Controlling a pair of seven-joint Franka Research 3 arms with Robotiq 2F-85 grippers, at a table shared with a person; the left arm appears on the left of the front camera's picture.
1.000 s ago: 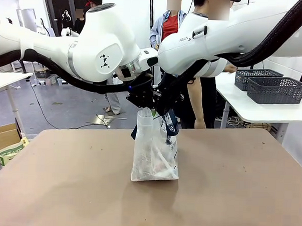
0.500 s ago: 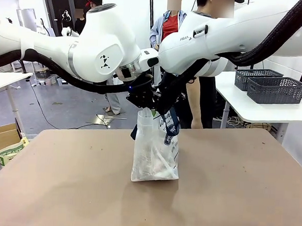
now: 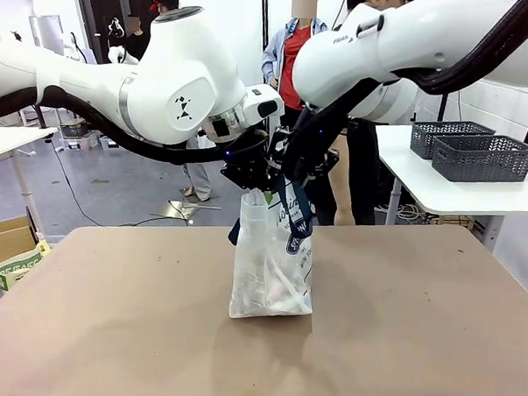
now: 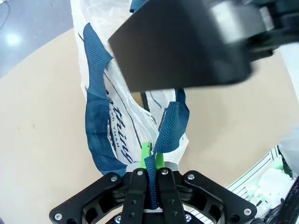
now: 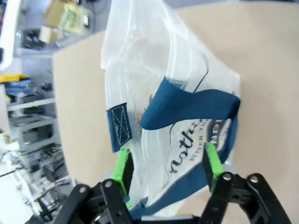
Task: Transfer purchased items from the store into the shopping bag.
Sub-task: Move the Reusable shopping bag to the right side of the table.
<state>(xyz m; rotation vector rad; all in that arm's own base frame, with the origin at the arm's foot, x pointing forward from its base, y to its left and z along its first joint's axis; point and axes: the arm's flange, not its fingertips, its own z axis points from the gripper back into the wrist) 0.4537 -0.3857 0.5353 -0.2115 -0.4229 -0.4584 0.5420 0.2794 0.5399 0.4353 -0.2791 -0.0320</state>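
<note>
Translucent white plastic marks the shopping bag [image 3: 272, 264], which we see in the front view standing upright near the middle of the brown bench [image 3: 398, 344], both arms meeting above its mouth. Two dark grey baskets [image 3: 472, 150] sit on a white side table at the right.

Through the left wrist camera, our left claw [image 4: 150, 157] is pinched together on a navy strap handle [image 4: 166, 128] of the bag.

Through the right wrist camera, our right claw [image 5: 166, 169] stands apart, its green pads [image 5: 122, 168] either side of the other strap [image 5: 187, 106] and printed lettering, gripping nothing.
</note>
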